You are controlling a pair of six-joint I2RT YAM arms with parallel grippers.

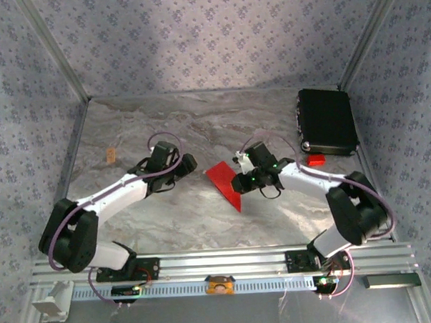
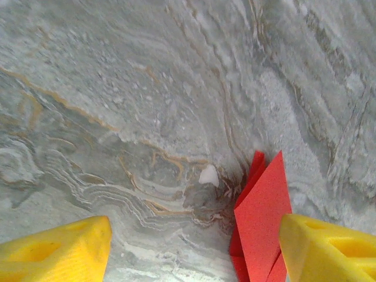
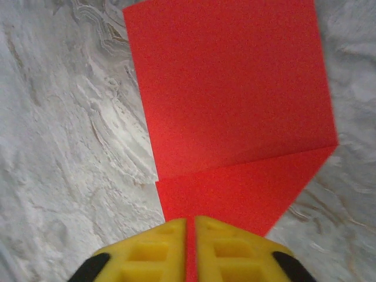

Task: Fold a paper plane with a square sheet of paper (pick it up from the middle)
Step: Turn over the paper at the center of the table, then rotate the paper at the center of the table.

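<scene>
Red paper (image 3: 235, 88), one crease, flap seemingly doubled, just below right claw (image 3: 190, 223)

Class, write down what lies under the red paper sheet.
The marble table shows around the red paper; whatever lies beneath is covered. The right gripper hovers above the paper.

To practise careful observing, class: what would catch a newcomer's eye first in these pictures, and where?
The bright red sheet of paper, creased, lies midway on the grey marble table, just below the nearly shut right gripper. The left gripper stands open beside it, and a black case sits at the far right.
</scene>
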